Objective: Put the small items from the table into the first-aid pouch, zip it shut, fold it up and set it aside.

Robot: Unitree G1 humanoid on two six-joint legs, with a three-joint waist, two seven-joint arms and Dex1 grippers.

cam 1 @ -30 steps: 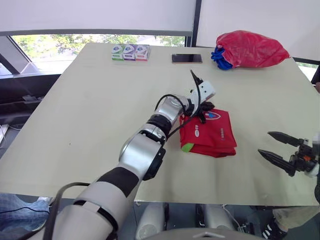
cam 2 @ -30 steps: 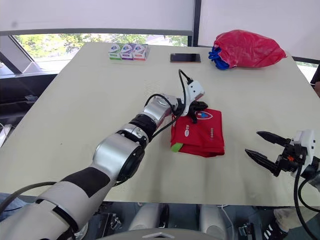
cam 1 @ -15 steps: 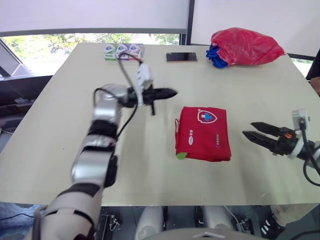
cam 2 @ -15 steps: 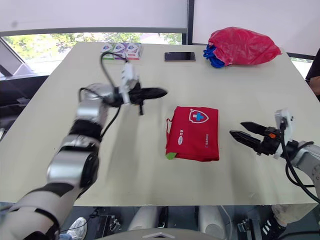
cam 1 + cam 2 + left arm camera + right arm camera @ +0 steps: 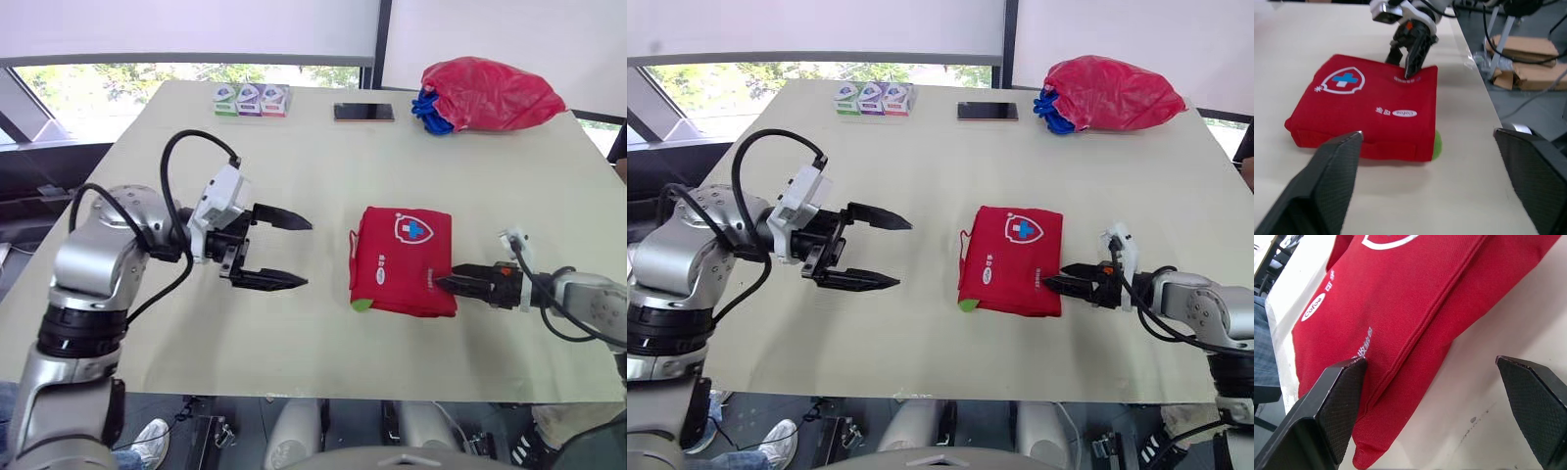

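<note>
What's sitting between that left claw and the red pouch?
Nothing: the left eye view shows only bare table between the open left claw and the first-aid pouch.

The bare table (image 5: 294, 166) in the centre, between the left gripper (image 5: 309, 255) and the red pouch (image 5: 404, 259), is free, the right gripper (image 5: 441, 282) blocks the pouch's lower right, and boxes (image 5: 252, 100), a phone (image 5: 363, 113) and a red bag (image 5: 490, 95) line the top.

Daylight comes from the window (image 5: 118, 83) far beyond the left gripper (image 5: 309, 255) and lights the table (image 5: 196, 147) evenly (trees show through the glass). Faint, soft shadows lie just under that gripper and along the pouch (image 5: 407, 255) beside it.
</note>
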